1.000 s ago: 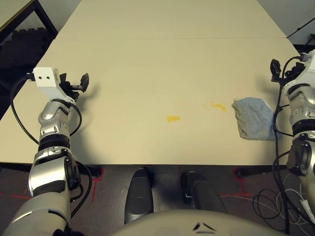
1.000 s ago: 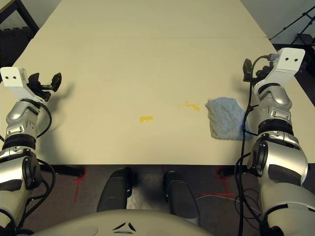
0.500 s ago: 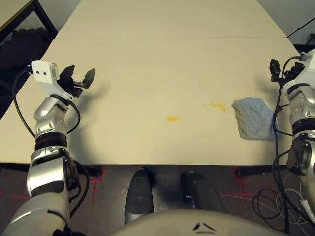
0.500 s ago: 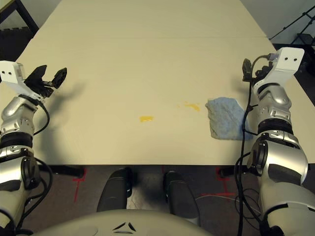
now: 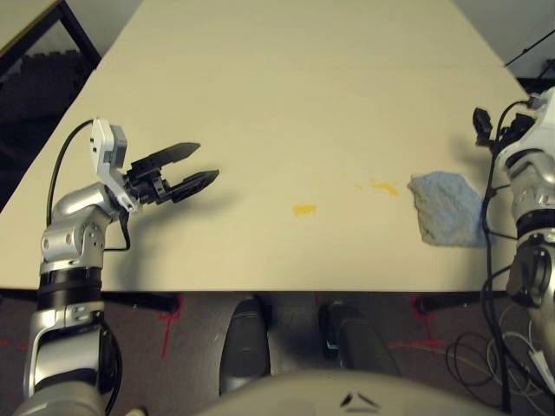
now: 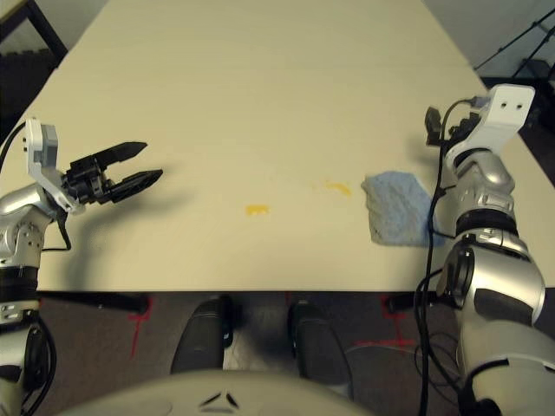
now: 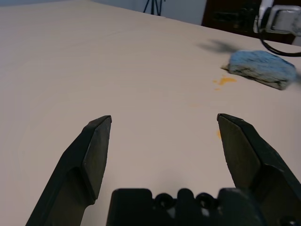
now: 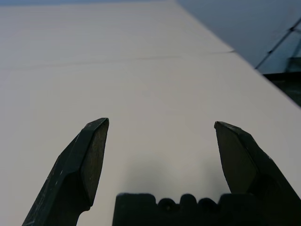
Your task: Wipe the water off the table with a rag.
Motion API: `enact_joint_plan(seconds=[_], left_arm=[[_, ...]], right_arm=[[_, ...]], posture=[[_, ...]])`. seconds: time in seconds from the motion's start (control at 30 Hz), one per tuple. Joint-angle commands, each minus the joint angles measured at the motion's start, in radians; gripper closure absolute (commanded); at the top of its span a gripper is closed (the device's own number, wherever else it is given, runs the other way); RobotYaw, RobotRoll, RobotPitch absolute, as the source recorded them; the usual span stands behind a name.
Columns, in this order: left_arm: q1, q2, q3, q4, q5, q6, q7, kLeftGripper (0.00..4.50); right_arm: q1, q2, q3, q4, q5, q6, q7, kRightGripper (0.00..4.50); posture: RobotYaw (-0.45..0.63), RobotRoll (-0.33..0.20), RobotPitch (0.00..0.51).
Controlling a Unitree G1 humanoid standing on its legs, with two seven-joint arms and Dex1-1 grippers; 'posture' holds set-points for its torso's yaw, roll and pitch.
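Note:
The rag [image 5: 447, 208], a lumpy light blue-grey cloth, lies on the table [image 5: 286, 95] near its front right. Two small yellow-orange splotches of water sit left of it: one [image 5: 384, 186] close to the rag, one [image 5: 304, 209] nearer the middle. My left gripper [image 5: 206, 162] hovers open over the front left of the table, fingers pointing right toward the splotches, nothing between them. In the left wrist view the rag [image 7: 262, 68] and a splotch [image 7: 225, 81] lie far beyond the open gripper [image 7: 163, 118]. My right gripper [image 6: 432, 127] stands open just behind the rag, holding nothing, and faces bare table [image 8: 161, 123].
The tabletop stretches far back as bare pale surface, with a thin seam [image 8: 141, 59] across it. The table's front edge [image 5: 286, 289] runs just below the rag and splotches. Dark floor and a black frame [image 5: 35, 35] lie off the left side.
My left arm has swung its gripper rightward and inward over the table, turning it to point at the splotches. The right gripper and rag have stayed put.

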State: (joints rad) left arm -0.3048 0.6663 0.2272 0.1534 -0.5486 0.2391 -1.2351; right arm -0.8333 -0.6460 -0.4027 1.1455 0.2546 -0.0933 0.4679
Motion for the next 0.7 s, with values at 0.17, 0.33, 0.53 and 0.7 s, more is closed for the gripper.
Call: enact_joint_plan(seconds=[0.17, 0.33, 0.53, 0.7], left_arm=[[0.07, 0.023, -0.069, -0.071, 0.034, -0.065, -0.077, 0.0], [0.062, 0.009, -0.079, -0.055, 0.042, -0.091, -0.074, 0.0], [0.06, -0.006, -0.095, -0.042, 0.049, -0.116, -0.072, 0.0], [0.063, -0.012, -0.103, -0.035, 0.052, -0.128, -0.07, 0.0]], right_arm=[[-0.045, -0.151, 0.008, 0.012, 0.008, 0.161, 0.189, 0.03], [-0.036, -0.199, 0.063, -0.032, -0.013, 0.302, 0.354, 0.03], [0.05, -0.247, 0.173, -0.172, -0.036, 0.494, 0.556, 0.03], [0.149, -0.288, 0.195, -0.302, -0.011, 0.646, 0.649, 0.03]], posture=[[0.17, 0.0, 0.164], [0.16, 0.0, 0.161], [0.15, 0.0, 0.16], [0.14, 0.0, 0.164]])
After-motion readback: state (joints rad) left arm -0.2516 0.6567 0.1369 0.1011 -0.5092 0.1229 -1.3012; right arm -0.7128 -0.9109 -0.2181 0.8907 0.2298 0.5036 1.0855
